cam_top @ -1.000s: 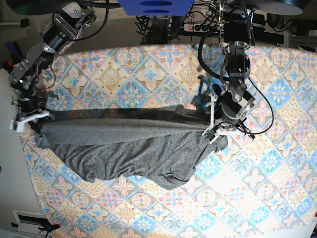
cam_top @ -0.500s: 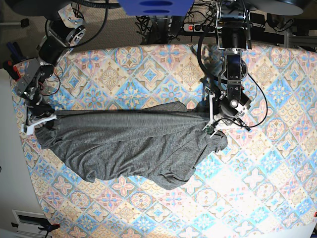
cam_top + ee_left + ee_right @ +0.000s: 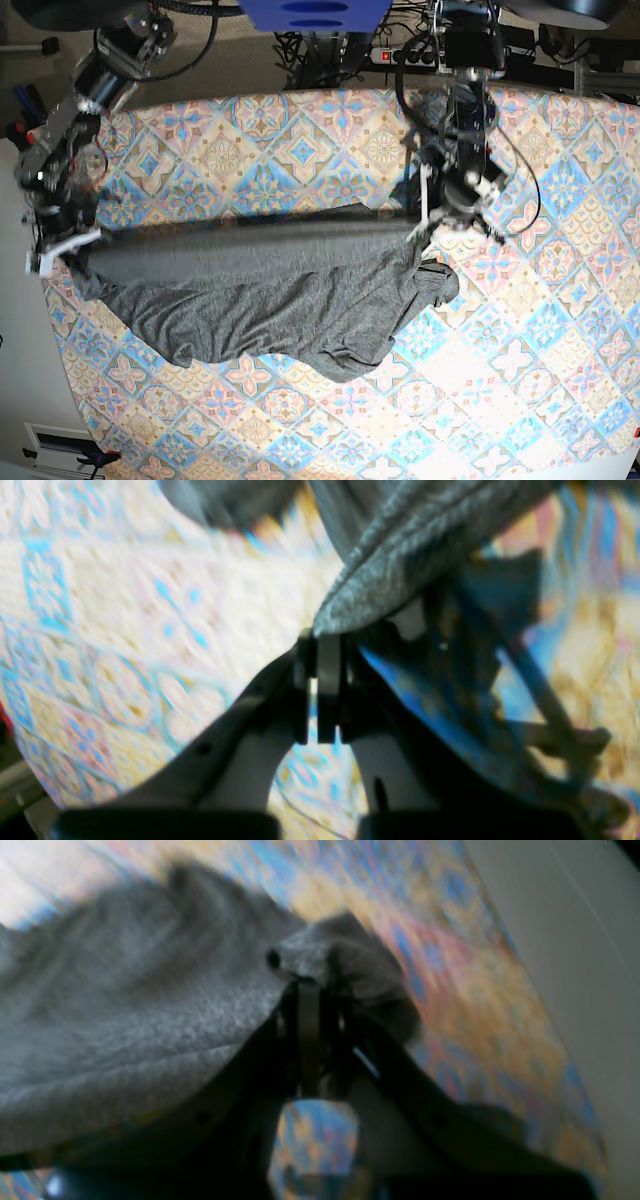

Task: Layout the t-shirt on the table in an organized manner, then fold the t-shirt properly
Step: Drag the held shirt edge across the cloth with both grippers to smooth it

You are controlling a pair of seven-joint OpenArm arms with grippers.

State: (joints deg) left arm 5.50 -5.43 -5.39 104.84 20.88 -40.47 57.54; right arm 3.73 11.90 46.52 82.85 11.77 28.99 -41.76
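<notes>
1. Both arms are up and the t-shirt (image 3: 270,290) hangs stretched between them, its top edge a taut line above the table (image 3: 560,330) while the lower body drapes and rests on the patterned cloth.
2. The left gripper (image 3: 418,232) is clamped on one end of that edge; the left wrist view shows its jaws pressed together with grey knit pinched at the tips (image 3: 320,630).
3. The right gripper (image 3: 62,245) is likewise closed on the opposite end, near the table's edge, a small wad of fabric bunched over the tips (image 3: 320,965).
4. To do this spreading step well, I'd say keep both grips firm and the tension even, so neither corner slips.
5. Lower the two ends level and together, letting the hanging cloth lay down flat rather than piling.
6. The crumpled fold beside the left gripper looks likely to trap a sleeve; it wants smoothing out.
7. The count: one t-shirt, one table, two grippers, both holding.
</notes>
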